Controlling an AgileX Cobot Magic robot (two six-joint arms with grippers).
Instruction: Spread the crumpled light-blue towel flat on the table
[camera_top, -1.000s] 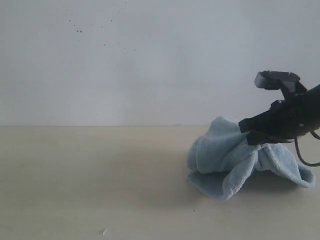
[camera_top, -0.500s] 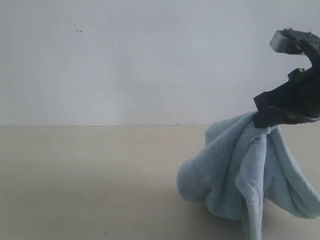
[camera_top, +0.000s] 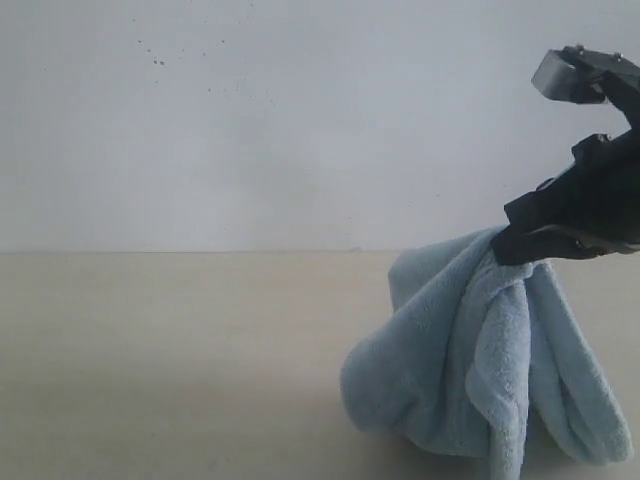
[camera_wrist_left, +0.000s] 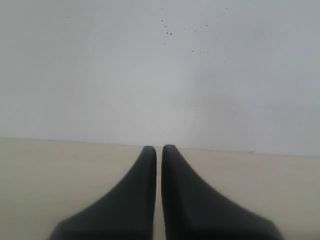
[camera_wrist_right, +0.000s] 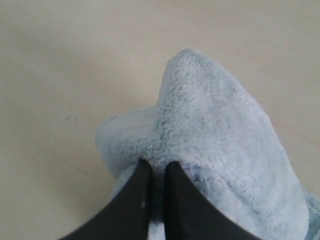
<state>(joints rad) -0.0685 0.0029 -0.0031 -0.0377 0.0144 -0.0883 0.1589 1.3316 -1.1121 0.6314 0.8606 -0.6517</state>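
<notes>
Hanging towel (camera_top: 480, 370) pinched between right fingers (camera_wrist_right: 131, 202)

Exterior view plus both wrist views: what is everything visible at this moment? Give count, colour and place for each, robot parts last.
towel: one, pale light blue, on the right of the exterior view; pinched at its top and hanging in folds, lower part bunched on the table.
table: one, pale beige, across the lower part of the scene.
wall: one, white with a few dark specks, behind the table.
right gripper: one, black, raised above the table on the right, fingers shut on the towel's top.
left gripper: one, black, seen only in the left wrist view, fingers shut on nothing, above bare table and facing the wall.
</notes>
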